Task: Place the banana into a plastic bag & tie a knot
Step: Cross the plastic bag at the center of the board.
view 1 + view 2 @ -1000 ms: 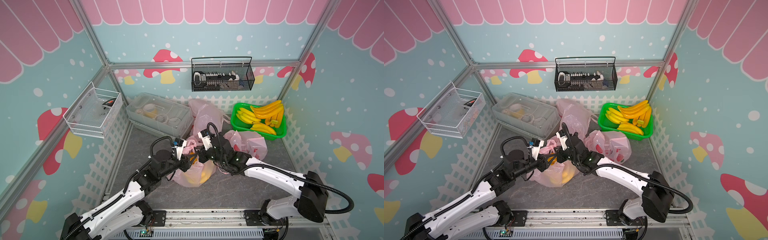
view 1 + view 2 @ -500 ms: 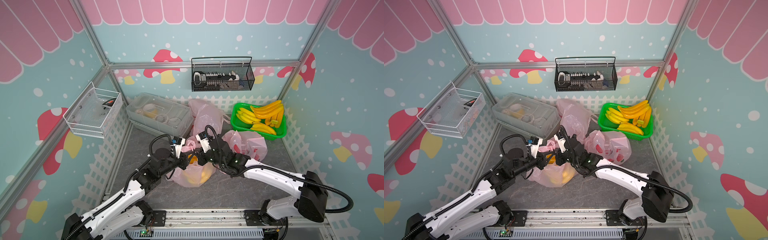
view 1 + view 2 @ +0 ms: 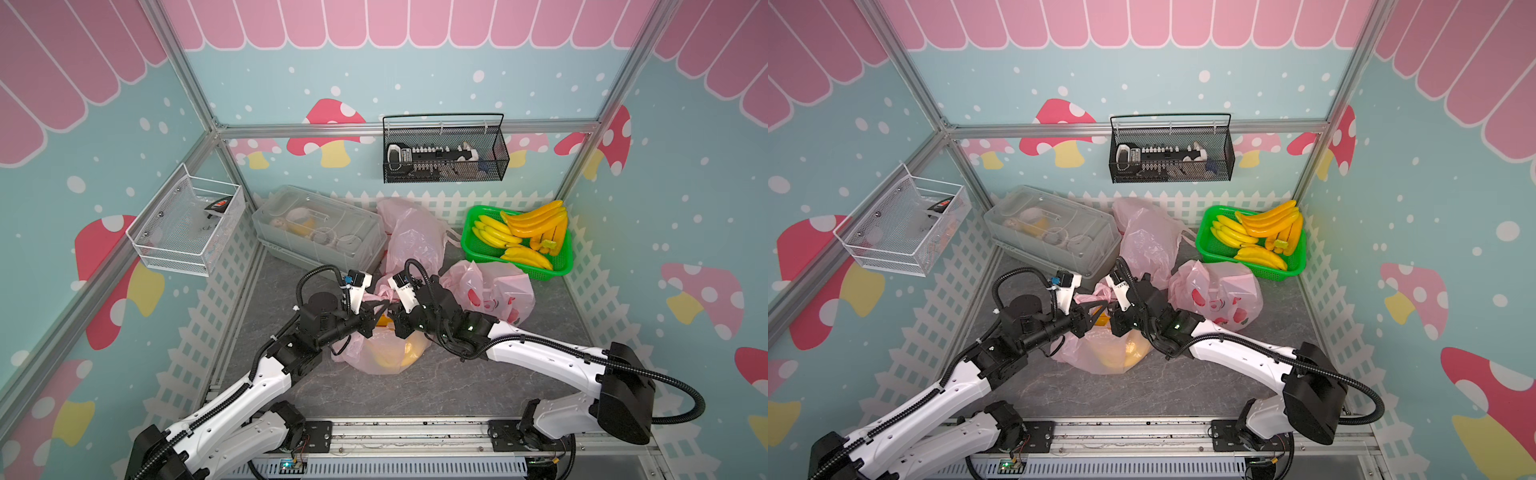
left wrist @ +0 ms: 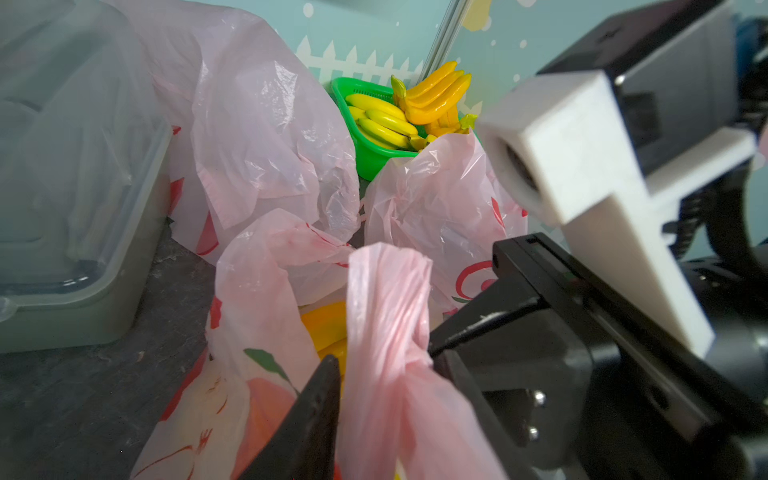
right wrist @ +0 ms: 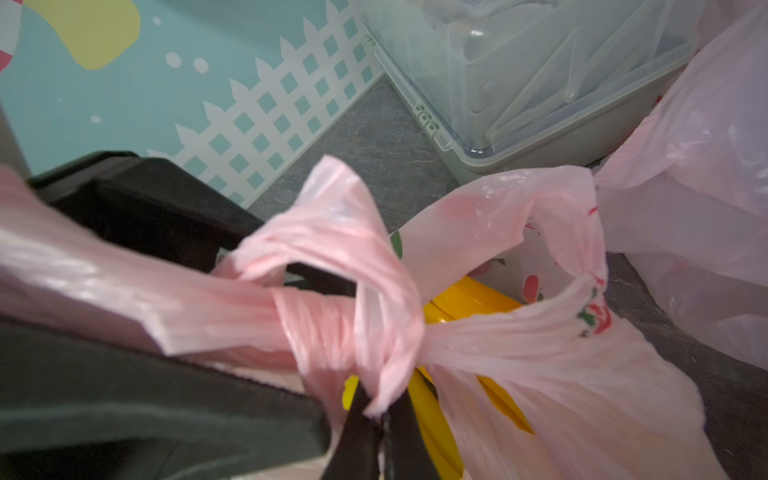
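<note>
The pink plastic bag [image 3: 374,357] lies mid-floor with the yellow banana [image 3: 409,349] showing through it. In the right wrist view the banana [image 5: 469,299] sits inside the bag [image 5: 540,353], whose twisted handles cross in a loose loop [image 5: 332,291]. My left gripper [image 3: 374,318] [image 4: 388,361] is closing on one twisted handle [image 4: 386,299], which fills the gap between its jaws. My right gripper [image 3: 395,322] [image 5: 380,419] is shut on the tip of the other handle. The two grippers nearly touch above the bag's mouth.
A green basket [image 3: 557,266] of bananas stands at the back right. A clear lidded box [image 3: 316,232] is at the back left. Two more pink bags [image 3: 415,237] [image 3: 490,291] lie just behind the grippers. Wire baskets [image 3: 187,232] [image 3: 444,153] hang on the walls.
My right gripper has moved only a little, still close against the left gripper. The left jaws narrowed slightly around their handle.
</note>
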`<state>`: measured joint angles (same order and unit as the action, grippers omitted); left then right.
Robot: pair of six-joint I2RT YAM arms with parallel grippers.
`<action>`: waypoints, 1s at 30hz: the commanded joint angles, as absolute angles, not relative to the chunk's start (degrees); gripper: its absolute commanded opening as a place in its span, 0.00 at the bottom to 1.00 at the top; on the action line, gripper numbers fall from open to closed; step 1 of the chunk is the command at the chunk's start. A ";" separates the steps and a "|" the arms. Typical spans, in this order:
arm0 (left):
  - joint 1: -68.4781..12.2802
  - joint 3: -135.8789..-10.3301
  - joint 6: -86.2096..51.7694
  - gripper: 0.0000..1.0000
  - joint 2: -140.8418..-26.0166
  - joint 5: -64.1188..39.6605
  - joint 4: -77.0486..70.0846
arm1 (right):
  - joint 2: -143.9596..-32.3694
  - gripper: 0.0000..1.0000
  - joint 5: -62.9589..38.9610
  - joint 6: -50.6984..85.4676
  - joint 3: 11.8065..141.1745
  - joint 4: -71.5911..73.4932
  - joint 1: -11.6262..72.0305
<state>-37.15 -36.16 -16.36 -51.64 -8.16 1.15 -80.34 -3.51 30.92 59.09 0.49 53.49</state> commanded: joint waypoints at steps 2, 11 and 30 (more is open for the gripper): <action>-35.35 -37.10 -18.80 0.40 -49.90 -11.56 -1.31 | -79.24 0.00 -2.55 28.83 57.37 1.59 54.64; -35.26 -38.03 -18.20 0.18 -53.02 -17.51 -1.37 | -78.76 0.00 -0.96 27.01 57.78 1.79 55.98; -38.96 -34.71 -12.75 0.00 -50.44 -10.45 -3.22 | -66.65 0.56 -18.89 9.32 57.83 -13.51 46.38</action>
<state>-37.93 -35.42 -15.16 -50.89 -11.84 -1.56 -68.90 -11.49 17.06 57.49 -9.32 46.68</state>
